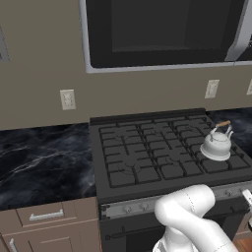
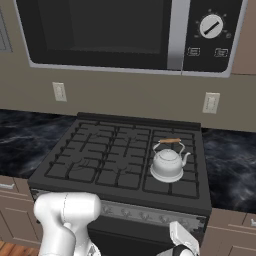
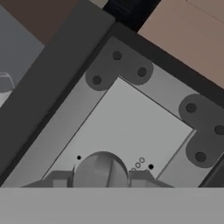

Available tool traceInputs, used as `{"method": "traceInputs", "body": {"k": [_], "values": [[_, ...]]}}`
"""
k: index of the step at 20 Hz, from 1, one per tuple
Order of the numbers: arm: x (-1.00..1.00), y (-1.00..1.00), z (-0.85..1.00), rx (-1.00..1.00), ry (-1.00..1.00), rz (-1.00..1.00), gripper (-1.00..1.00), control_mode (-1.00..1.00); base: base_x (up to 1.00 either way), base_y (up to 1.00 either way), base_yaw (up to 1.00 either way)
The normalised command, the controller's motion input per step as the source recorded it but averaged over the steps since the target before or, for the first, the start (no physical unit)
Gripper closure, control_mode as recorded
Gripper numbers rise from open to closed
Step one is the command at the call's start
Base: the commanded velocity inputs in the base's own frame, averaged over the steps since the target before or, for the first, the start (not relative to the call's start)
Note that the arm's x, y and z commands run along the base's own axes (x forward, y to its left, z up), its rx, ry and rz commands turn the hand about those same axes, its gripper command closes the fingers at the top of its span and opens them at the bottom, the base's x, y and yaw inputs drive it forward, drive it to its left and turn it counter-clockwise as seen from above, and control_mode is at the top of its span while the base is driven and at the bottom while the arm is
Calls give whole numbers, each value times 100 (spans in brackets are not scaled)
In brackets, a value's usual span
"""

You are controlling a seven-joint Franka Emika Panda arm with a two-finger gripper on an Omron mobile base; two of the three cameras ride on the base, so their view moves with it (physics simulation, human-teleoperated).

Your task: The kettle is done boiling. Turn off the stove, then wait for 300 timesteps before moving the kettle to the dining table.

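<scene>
A: Where's the kettle (image 1: pixel 216 142)?

B: On the stove (image 1: pixel 147 152), front-right burner, abt 4 o'clock w/ the back wall as 12. Upright, flat on the grate, spout to 3 o'clock in the right base view (image 2: pixel 167 162). Nothing touches it.

A: Why's it left there?

B: Prob. because the burner comes first. Task order is stove off, wait, then carry to the dining table. So the arm works low at the front strip, not up at the kettle.

A: And the gripper (image 3: pixel 101 178)?

B: Narrow, closed on a knob (image 3: pixel 101 168). Hand view shows the round knob betw. the two fingertips (image 3: pixel 59 178), one tip at its 9 o'clock, the other at 3, both against its sides as far as can be told. That pinch suits a twist.

A: Which knob?

B: Looks like one near the right end of the strip, the kettle's side; the hand sits at abt 5 o'clock of the stove in the right base view (image 2: pixel 115 160). Can't tell its off mark, and no flame is visible either way.

A: Anything around?

B: Microwave (image 2: pixel 100 30) at 12 above the stove, dark marble worktop (image 1: pixel 44 162) at 9 o'clock. Both well apart from the kettle.
</scene>
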Motion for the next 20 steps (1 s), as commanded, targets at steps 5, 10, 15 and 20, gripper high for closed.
{"method": "traceInputs", "body": {"k": [5,10,15,20], "values": [[-1,0,-13,15,0,0,100,-100,0,0,0],[-1,0,-13,16,0,0,100,-100,0,0,0],[-3,0,-14,16,0,0,100,-100,0,0,0],[-3,0,-15,15,0,0,100,-100,0,0,0]]}}
